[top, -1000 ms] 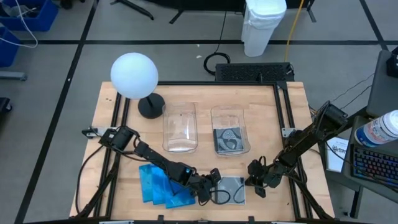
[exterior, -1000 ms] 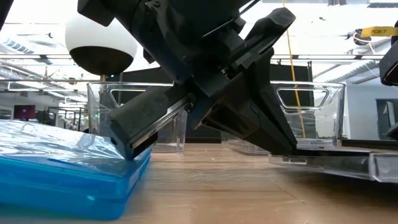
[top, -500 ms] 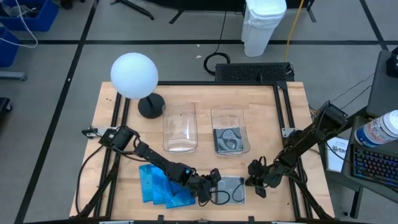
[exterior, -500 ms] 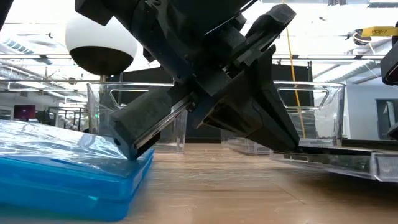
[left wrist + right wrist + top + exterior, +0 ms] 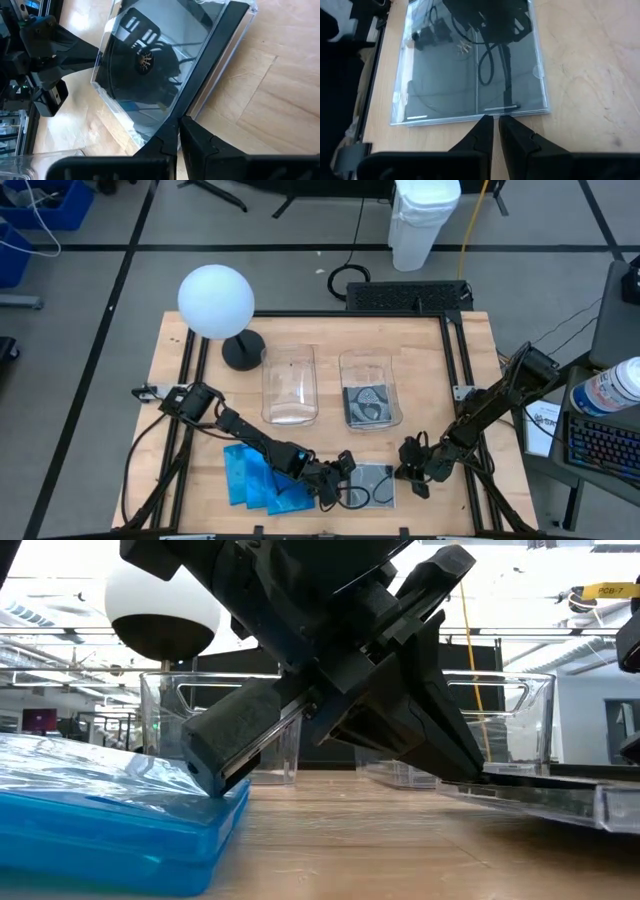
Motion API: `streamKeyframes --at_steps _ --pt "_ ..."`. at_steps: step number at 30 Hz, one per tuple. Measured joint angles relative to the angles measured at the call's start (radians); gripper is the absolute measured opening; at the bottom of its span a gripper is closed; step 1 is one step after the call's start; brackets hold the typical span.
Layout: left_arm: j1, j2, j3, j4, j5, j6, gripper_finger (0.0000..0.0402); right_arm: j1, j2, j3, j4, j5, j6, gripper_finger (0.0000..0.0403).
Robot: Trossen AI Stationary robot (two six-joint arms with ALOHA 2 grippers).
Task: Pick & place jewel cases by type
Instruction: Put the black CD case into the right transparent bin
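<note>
- Table of pale wood, dark-framed, carrying two clear bins side by side beyond both grippers.
- Right bin holding one clear jewel case with a grey-black insert, flat at the bin's nearer end.
- Left bin bare inside, only wood seen through its floor.
- Blue jewel cases fanned in a loose pile, just beside the left gripper on its outer side; another part of the gripper, not a finger, showing at the pile's edge in the low view.
- Clear jewel case flat on the wood between the two grippers, its edge just ahead of each.
- Left gripper fingertips pressed together, touching that case's corner edge.
- Right gripper low beside the case, fingers almost closed, pinching nothing.
</note>
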Motion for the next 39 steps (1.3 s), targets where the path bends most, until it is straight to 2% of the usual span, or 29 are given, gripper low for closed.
streamKeyframes --at_steps 6,13,21,29,39 --pt "0.000 0.001 0.001 0.013 0.005 0.005 0.0005 0.000 -0.032 -0.002 -0.012 -0.037 -0.109 0.0041" --pt "0.006 0.002 0.002 0.028 -0.012 -0.001 0.0025 0.000 -0.078 0.000 0.005 -0.186 -0.183 0.0057" --pt "0.006 0.002 0.002 0.029 -0.009 0.000 0.0004 0.000 -0.104 0.003 0.011 -0.188 -0.230 0.0059" --pt "0.005 0.002 0.002 0.029 0.001 -0.002 0.0026 0.000 -0.104 0.003 0.000 -0.188 -0.226 0.0058" --pt "0.004 0.002 0.004 0.050 0.007 -0.007 0.0004 -0.002 -0.103 0.003 -0.010 -0.299 -0.224 0.0062"
